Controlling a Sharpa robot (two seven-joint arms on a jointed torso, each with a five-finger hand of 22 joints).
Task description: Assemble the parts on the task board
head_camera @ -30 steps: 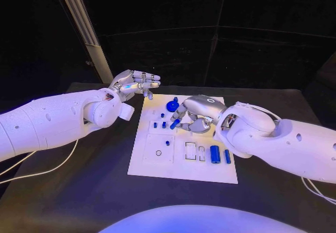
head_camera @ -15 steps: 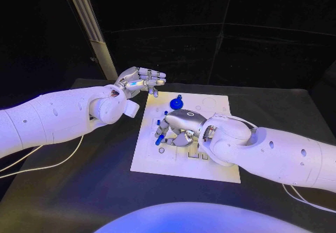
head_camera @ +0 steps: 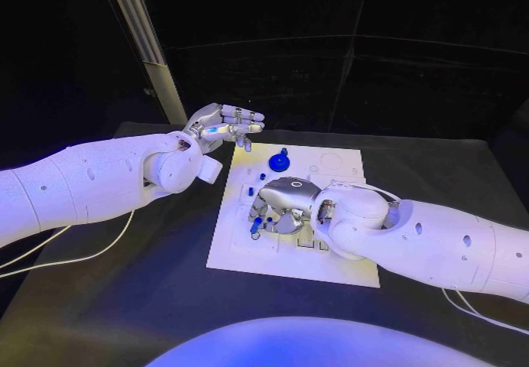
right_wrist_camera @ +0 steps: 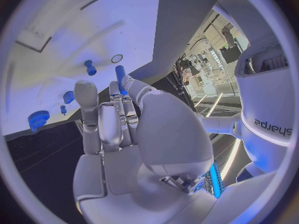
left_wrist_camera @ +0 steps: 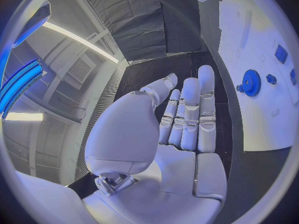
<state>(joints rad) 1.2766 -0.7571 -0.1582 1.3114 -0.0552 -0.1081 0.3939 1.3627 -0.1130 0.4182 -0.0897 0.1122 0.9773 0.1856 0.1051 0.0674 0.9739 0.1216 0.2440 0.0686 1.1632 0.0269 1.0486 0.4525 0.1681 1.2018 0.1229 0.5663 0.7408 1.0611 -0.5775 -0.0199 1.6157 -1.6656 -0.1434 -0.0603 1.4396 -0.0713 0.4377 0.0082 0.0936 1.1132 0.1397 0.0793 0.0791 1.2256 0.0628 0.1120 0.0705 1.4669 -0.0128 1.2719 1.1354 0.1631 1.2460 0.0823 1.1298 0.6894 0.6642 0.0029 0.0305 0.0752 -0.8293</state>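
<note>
Right hand (head_camera: pixel 284 205) of mine is low over the middle of the task board (head_camera: pixel 248 256), fingers curled down around a small blue peg (head_camera: pixel 256 225) whose lower end points at the board's left half. From the head camera I see only the peg's tip poking out below the fingers. My right wrist camera gives me more: the peg (right_wrist_camera: pixel 120 77) is pinched between the thumb and a fingertip (right_wrist_camera: pixel 85 92), standing out past them toward the board (right_wrist_camera: pixel 74 30). That same view shows a small ring-shaped hole (right_wrist_camera: pixel 116 58) in the board close to the peg's end, a short blue pin (right_wrist_camera: pixel 90 67) standing next to it, and the blue gear (right_wrist_camera: pixel 38 119) off near the board's edge. I cannot tell whether the peg touches the board.

Left hand (head_camera: pixel 224 127) of mine hangs above the table beyond the board's far left corner, holding nothing. The left wrist camera shows its fingers (left_wrist_camera: pixel 187 114) straight and close side by side, with the thumb apart from them. Past those fingers that view catches the gear (left_wrist_camera: pixel 250 82) on the white board (left_wrist_camera: pixel 249 124), with small blue parts (left_wrist_camera: pixel 281 54) beside it. In the head view the gear (head_camera: pixel 279 162) sits at the board's far end, apart from both hands.
</note>
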